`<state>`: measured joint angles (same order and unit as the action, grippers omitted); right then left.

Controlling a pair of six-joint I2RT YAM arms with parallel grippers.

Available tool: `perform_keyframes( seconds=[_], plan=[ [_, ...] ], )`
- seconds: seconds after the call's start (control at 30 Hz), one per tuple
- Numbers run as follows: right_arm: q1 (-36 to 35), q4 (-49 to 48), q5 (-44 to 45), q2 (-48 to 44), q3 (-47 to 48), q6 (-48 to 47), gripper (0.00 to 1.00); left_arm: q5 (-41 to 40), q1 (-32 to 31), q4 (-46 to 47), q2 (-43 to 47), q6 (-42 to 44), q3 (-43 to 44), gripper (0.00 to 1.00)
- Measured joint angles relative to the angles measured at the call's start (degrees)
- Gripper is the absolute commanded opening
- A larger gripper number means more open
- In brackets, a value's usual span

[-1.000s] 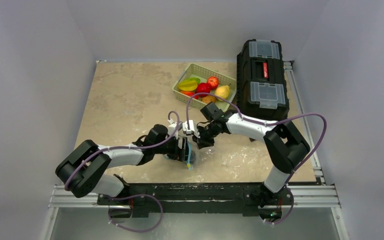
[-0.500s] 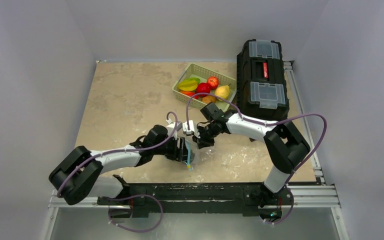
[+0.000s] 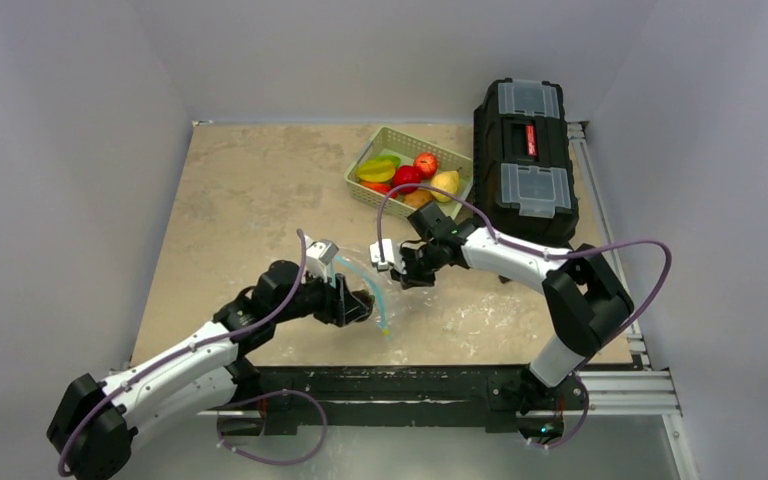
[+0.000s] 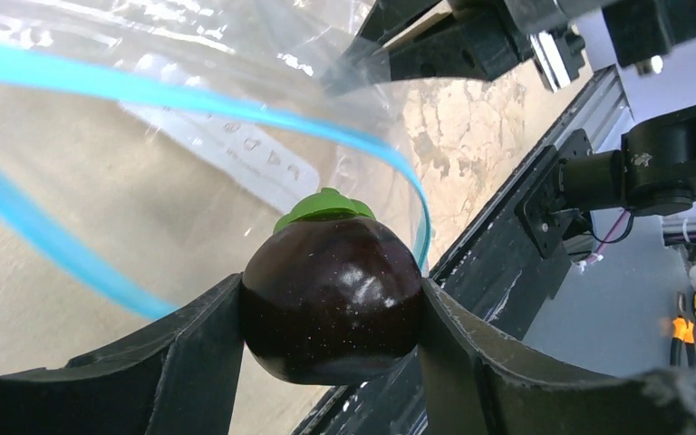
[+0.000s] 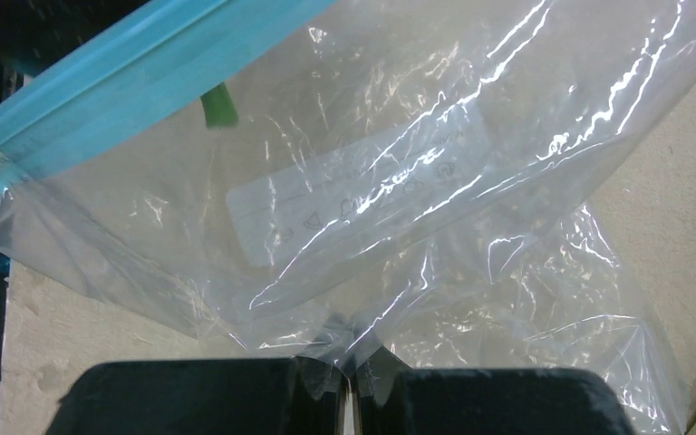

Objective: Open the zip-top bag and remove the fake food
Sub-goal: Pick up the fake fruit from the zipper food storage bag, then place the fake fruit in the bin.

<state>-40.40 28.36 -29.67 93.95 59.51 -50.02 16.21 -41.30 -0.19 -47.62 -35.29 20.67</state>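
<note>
Left wrist is showing the left gripper clamping a purple fruit at the bag mouth; the right gripper is pinching a bag fold. Snagging the zip could be knocking the glossy fruit loose.

Left arm stretched low over desk's near edge, left gripper clamping fake food, right arm elbow-bent, right gripper pinched on zip-top bag

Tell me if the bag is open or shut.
Open: the bag has its blue zip strips curved apart in the left wrist view, where the left gripper holds a dark purple fruit.
</note>
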Motion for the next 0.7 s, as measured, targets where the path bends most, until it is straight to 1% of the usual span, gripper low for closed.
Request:
perform_keyframes(
  seconds=[0.23, 0.43, 0.7],
  plan=[
    [3.43, 1.4, 0.24, -0.87, -0.61, -2.71, 0.0, -4.13, 0.02, -10.08, 8.79, 0.76, 0.0, 0.0],
    [7.26, 3.32, 0.26, -3.52, -0.74, -5.25, 0.0, -7.3, 0.04, -18.95, 14.84, 1.97, 0.94, 0.0],
    [7.43, 4.68, 0.9, -3.87, -0.92, -7.3, 0.0, -10.14, 0.04, -26.95, 20.76, 3.26, 5.99, 0.0]
  ],
)
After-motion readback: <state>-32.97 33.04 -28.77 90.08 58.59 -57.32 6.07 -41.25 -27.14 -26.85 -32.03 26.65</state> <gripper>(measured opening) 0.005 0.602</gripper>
